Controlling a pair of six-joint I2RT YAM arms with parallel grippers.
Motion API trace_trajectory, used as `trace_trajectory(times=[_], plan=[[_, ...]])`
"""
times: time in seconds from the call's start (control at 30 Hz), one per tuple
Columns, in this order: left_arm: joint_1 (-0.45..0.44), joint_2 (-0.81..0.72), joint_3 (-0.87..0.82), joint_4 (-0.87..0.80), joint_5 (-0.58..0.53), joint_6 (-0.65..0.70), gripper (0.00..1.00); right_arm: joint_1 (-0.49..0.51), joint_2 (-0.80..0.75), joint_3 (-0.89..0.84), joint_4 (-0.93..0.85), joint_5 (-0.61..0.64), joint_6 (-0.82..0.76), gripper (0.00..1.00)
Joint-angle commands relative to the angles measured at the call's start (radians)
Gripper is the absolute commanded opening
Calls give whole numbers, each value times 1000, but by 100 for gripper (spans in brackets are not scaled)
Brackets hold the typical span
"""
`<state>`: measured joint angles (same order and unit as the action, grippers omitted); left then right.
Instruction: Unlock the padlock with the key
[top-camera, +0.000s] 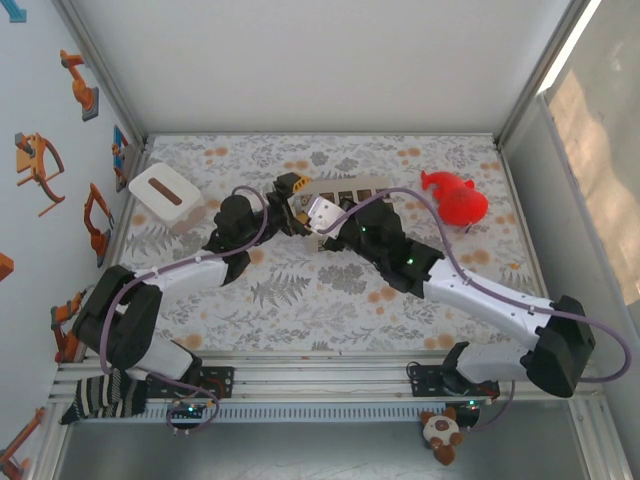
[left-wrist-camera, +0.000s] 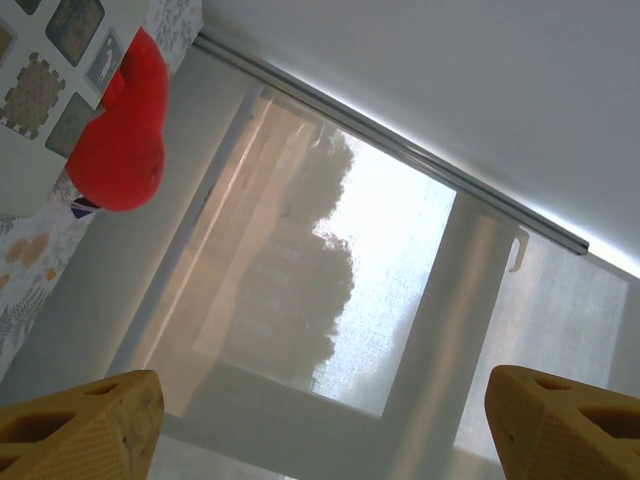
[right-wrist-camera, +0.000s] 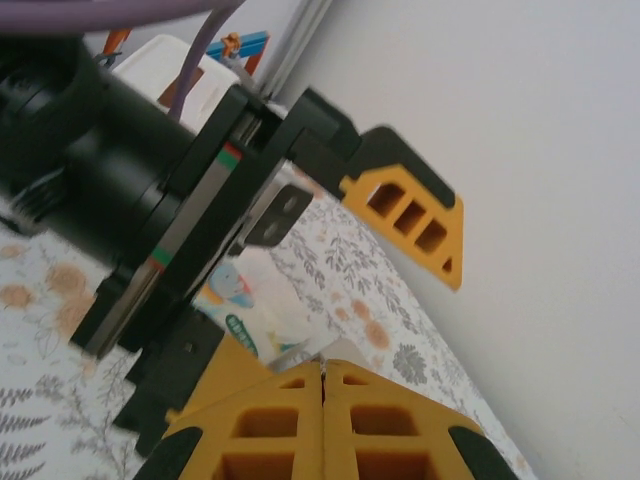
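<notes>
Two grippers meet just left of the red plush toy: the left gripper gapes empty, the right gripper is pressed shut. A small silvery metal piece between them is part of the left gripper. Best steady the padlock in the open jaws before turning.

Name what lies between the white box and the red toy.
In the top view, the left gripper and right gripper, close together, with a pale board behind them.
</notes>
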<state>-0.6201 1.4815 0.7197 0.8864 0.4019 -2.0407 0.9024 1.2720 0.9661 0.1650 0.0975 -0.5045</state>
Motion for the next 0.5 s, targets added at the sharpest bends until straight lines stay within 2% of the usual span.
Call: trace_trajectory(times=[0.0,0.17,0.3,0.47], plan=[[-24,-3,10,83,-66,-116,83,-18,18,-6,175,9,35,0],[-38,-13,25,68,-81,-119,76,-49,42,-26,219,-19,60,0],[-43,-19,22,67,-97,-127,66,-66,59,-32,223,-42,78,0],[-43,-27,17,64,-115,-134,63,-70,78,-43,207,-50,82,0]])
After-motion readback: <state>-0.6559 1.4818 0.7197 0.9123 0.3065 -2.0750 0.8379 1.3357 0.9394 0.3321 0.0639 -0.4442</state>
